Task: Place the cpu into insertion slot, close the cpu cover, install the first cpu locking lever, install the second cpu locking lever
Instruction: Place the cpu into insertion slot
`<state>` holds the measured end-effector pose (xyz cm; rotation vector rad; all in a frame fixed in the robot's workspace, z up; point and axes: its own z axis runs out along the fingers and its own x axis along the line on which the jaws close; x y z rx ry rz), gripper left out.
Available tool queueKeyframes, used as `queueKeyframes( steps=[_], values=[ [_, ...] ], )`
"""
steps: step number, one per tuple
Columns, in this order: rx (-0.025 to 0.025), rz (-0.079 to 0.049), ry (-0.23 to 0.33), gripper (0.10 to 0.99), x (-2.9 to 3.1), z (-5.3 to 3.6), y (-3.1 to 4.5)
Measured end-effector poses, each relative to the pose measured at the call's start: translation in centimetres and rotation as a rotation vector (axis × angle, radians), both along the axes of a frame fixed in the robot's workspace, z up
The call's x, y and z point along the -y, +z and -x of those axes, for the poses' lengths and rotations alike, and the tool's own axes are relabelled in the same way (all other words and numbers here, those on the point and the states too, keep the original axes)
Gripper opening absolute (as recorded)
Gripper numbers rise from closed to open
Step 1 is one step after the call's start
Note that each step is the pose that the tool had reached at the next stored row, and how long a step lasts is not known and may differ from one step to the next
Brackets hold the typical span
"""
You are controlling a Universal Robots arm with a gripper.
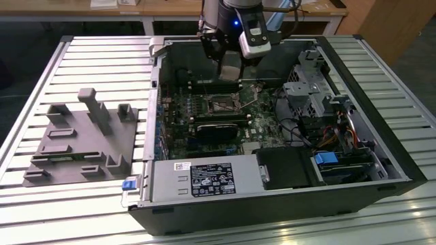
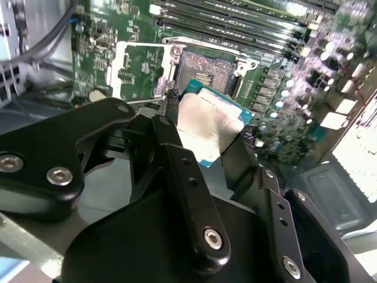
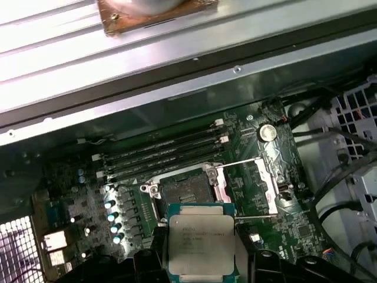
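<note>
My gripper [image 1: 230, 71] hangs inside the open computer case, above the green motherboard. It is shut on the cpu [image 3: 200, 242], a flat square chip with a silver top [image 2: 209, 127], gripped by two opposite edges between black fingers [image 2: 171, 147]. The insertion slot [image 3: 182, 191] lies just beyond the chip, its dark centre bare; it also shows as insertion slot [image 2: 206, 71] and insertion slot [image 1: 219, 106]. The cpu cover [image 3: 247, 183] is swung open beside the socket, a silvery frame [image 2: 136, 71] lying over the board. A thin wire lever [image 3: 254, 217] sticks out near the cover.
Long black memory slots [image 3: 165, 150] run beside the socket. A black block [image 1: 216, 131] sits on the board in front of it. Cables and a drive cage [image 1: 310, 97] fill the exterior view's right; a power supply [image 1: 204, 179] is at the front. A grey fixture [image 1: 81, 135] stands on the slatted table.
</note>
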<state>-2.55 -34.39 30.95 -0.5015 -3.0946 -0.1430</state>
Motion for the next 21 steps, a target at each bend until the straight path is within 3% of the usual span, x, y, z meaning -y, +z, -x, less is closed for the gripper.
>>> queueKeyframes(
  steps=[21],
  values=[
    [0.0001,0.000,-0.376,0.537,0.00,0.00,-1.13]
  ],
)
